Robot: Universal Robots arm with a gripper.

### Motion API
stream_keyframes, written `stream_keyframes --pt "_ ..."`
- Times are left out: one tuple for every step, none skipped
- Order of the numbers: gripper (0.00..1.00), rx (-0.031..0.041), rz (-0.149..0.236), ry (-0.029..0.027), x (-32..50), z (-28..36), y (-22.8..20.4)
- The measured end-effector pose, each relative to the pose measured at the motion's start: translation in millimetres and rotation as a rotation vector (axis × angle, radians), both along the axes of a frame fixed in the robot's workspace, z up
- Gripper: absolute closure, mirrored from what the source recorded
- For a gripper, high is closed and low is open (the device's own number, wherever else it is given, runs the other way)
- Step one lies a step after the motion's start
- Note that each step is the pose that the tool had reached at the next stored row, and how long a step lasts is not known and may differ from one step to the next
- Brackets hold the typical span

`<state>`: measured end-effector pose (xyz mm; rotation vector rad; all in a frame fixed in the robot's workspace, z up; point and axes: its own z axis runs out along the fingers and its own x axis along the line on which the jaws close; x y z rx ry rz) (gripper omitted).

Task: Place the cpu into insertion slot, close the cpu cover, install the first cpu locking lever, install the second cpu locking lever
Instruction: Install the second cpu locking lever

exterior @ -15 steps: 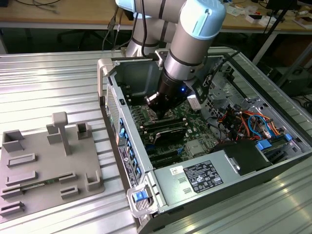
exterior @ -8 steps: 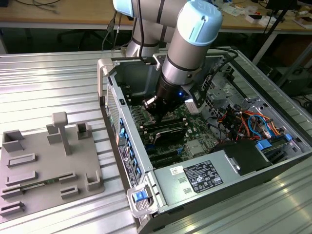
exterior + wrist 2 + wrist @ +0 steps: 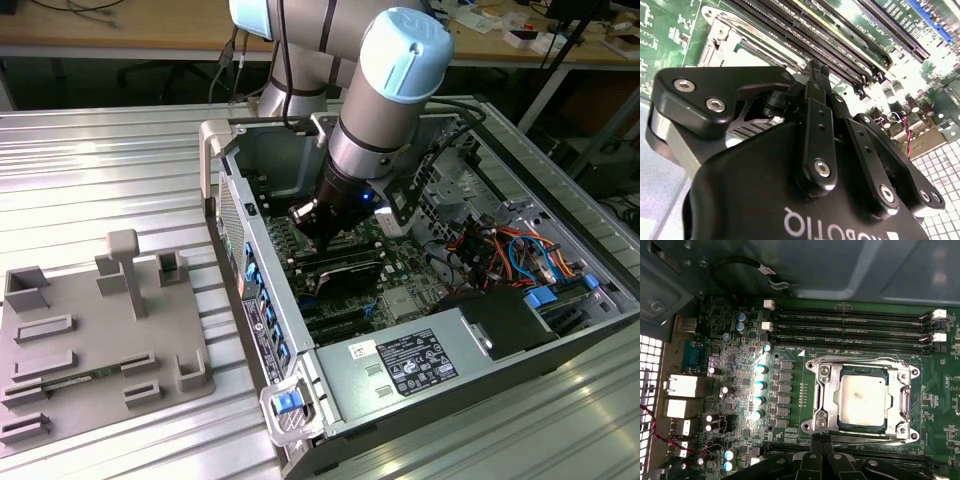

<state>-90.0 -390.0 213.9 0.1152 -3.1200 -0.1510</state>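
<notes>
The cpu (image 3: 861, 402) sits flat in the insertion slot (image 3: 863, 399) on my first wrist view: pale grey-gold metal top, faintly smudged, dark border around it. The cpu cover (image 3: 900, 385) lies closed over it, a silver frame with the chip showing through its window, screws at the corners. No writing on the chip that I can make out; board silkscreen near the socket is too fine to read.

Claw (image 3: 821, 444) hangs just beside the socket's edge, fingertips drawn together to a point, nothing between them that I can see. In the second wrist view the claw (image 3: 816, 75) looks pinched the same way, tips meeting above the silver socket frame.

Outward: long black memory slots (image 3: 850, 322) run parallel beyond the socket, white clips at their ends. A row of silver capacitors (image 3: 760, 385) stands beside it on the green motherboard (image 3: 735, 360).

Exterior view: arm reaches down into the open computer case (image 3: 300, 330), which lies on the ribbed metal table (image 3: 100, 170). A white label (image 3: 415, 362) on the power supply carries print I cannot read. A grey fixture tray (image 3: 100, 340) sits at the exterior view's left.
</notes>
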Motion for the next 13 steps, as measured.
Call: stream_keyframes --pt "0.89 0.0001 0.000 0.0000 -0.2 -3.1 0.0" --pt "0.89 0.0004 0.000 0.0001 -0.6 -4.0 -0.1" --pt "0.89 0.0010 0.000 0.0001 -0.8 -4.3 -0.1" --pt "0.89 0.0025 0.000 0.0001 -1.1 -4.6 -0.1" --pt "0.89 0.0051 0.000 0.0001 -1.3 -4.7 0.0" --pt "0.89 0.0102 0.000 0.0000 -1.5 -4.8 0.0" --pt "0.89 0.0159 0.000 0.0001 -1.7 -5.0 0.0" --pt "0.89 0.0195 0.000 -0.0001 -1.9 -5.3 0.0" --pt "0.89 0.0203 0.000 -0.0001 -2.0 -5.5 0.0" --pt "0.89 0.0210 0.000 -0.0001 -2.4 -5.8 0.0" --pt "0.89 0.0212 0.000 0.0001 -2.8 -6.3 -0.1" --pt "0.89 0.0212 0.000 0.0001 -2.8 -6.8 -0.1" --pt "0.89 0.0212 0.000 0.0001 -2.9 -7.4 -0.1"
